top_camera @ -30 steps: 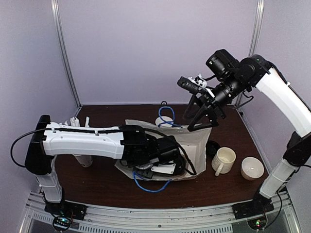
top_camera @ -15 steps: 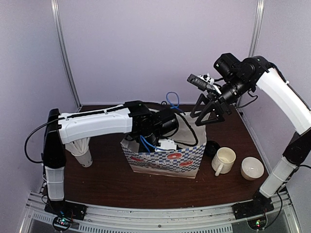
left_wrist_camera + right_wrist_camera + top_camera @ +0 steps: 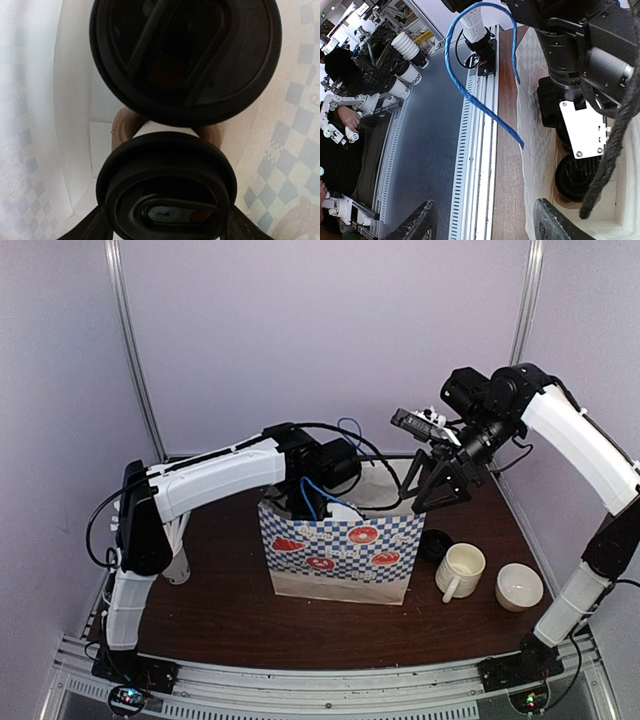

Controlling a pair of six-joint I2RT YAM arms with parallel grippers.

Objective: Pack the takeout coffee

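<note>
My left tool [image 3: 165,229] sits inside the bag [image 3: 340,545], spread wide astride the takeout cup lid [image 3: 167,185] beneath it, whether gripping I cannot tell, so I should move dead vertical, clear of the neighbouring lid [image 3: 185,55].

Dark table [image 3: 220,610] under upright checkered bag [image 3: 340,555], black lid [image 3: 436,543], cream mug [image 3: 462,570], white cup [image 3: 520,586].

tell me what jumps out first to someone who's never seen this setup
A blue-and-white checked paper bag stands upright mid-table, with the left arm reaching down into its open top. Inside, the left wrist view is filled by a near black lid and a far black lid. The right arm hangs at the bag's rim on the side of the cream mug, jaws open.
</note>
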